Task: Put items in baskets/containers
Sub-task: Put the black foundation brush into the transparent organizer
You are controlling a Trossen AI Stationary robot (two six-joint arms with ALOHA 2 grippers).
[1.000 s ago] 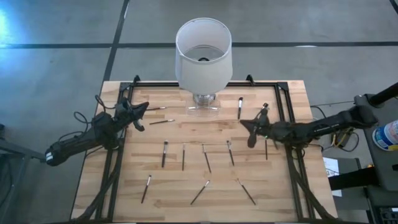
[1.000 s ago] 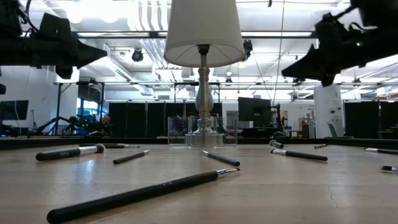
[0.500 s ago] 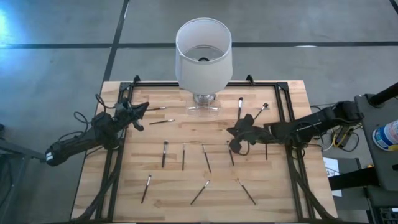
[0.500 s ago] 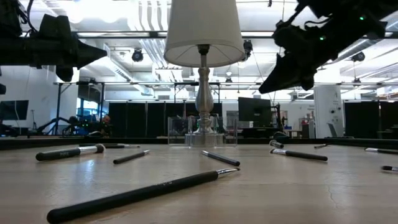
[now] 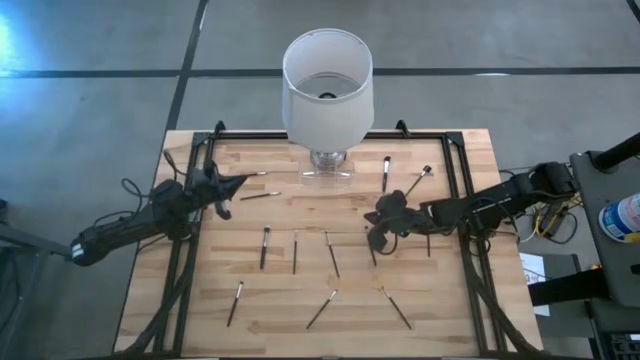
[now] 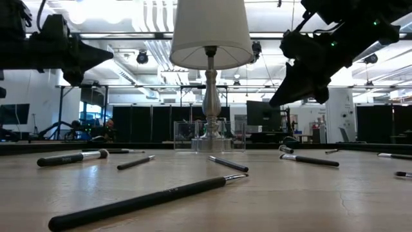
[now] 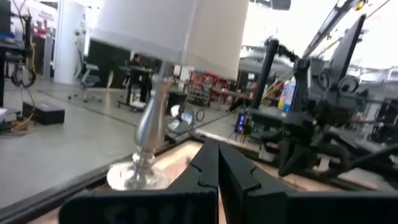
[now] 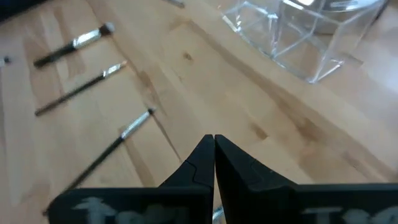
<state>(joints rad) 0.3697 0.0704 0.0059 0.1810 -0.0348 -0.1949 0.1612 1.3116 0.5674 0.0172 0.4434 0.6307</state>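
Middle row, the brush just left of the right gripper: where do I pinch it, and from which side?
Pinch that brush on its dark handle around mid-length, below the pale tip. Come straight down from above, with the fingers closing across its width. It lies flat on the table, running roughly near to far, with bare wood on both sides. The right gripper is shut, so it likely needs opening first.

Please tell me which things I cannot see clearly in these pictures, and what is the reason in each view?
- Clear holder: in the high view it shows only faintly because it is see-through; whether it holds brushes cannot be told.
- Brush under the right pincer: the pincer hides part of it in the high view.
- Left pincer: only a dark outline in the low view; the fingers look closed in the left wrist view.
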